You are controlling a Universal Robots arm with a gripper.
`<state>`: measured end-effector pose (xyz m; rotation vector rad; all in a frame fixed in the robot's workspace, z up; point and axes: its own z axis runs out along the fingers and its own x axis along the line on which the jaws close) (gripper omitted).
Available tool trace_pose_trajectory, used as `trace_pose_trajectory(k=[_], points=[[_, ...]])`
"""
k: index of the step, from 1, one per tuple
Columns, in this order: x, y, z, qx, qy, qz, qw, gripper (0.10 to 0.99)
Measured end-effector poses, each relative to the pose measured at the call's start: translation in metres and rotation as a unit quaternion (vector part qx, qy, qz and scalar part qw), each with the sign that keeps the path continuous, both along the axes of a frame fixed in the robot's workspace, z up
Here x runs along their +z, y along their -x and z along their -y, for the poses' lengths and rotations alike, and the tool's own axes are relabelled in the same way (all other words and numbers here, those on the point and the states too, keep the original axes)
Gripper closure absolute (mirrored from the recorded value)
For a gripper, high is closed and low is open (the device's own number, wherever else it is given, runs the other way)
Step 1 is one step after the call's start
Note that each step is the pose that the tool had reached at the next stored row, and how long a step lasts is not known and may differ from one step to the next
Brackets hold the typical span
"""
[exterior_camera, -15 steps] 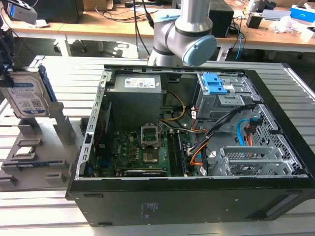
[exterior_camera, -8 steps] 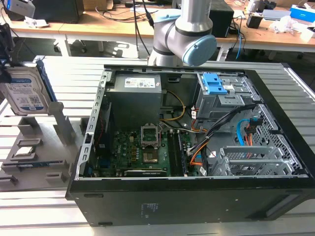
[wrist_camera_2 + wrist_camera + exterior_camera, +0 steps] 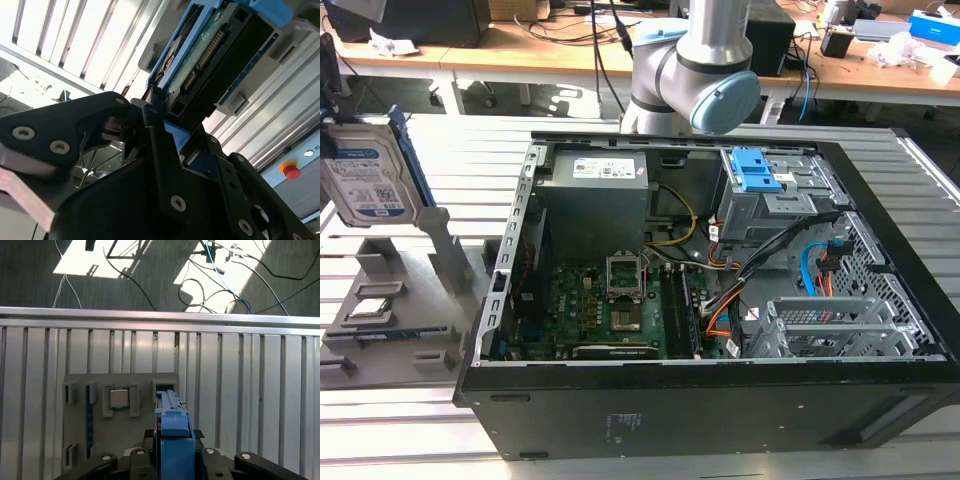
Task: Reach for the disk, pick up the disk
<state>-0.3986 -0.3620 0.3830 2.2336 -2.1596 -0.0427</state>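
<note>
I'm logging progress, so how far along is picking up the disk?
The reach looks done. The gripper is shut on the disk by its blue bracket, and the disk hangs above the grey holder, apart from it. Little of the pickup seems left.

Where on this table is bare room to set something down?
Bare table slats flank the grey fixture. The computer case is crowded inside, and the end effector holds the disk above the fixture.

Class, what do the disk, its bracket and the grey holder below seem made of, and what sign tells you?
The disk: bare metal, by its silvery sheen; label looks paper. Its bracket: bright blue plastic, smooth moulded edges. The grey holder: matte, uniform grey with blocky slots, probably plastic.
</note>
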Motion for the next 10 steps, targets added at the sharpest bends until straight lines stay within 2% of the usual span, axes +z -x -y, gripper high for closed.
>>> trace_pose_trajectory(k=[10], points=[[0.0200, -0.0008, 0.0000, 0.000, 0.0000, -0.0016, 1.0000, 0.722]])
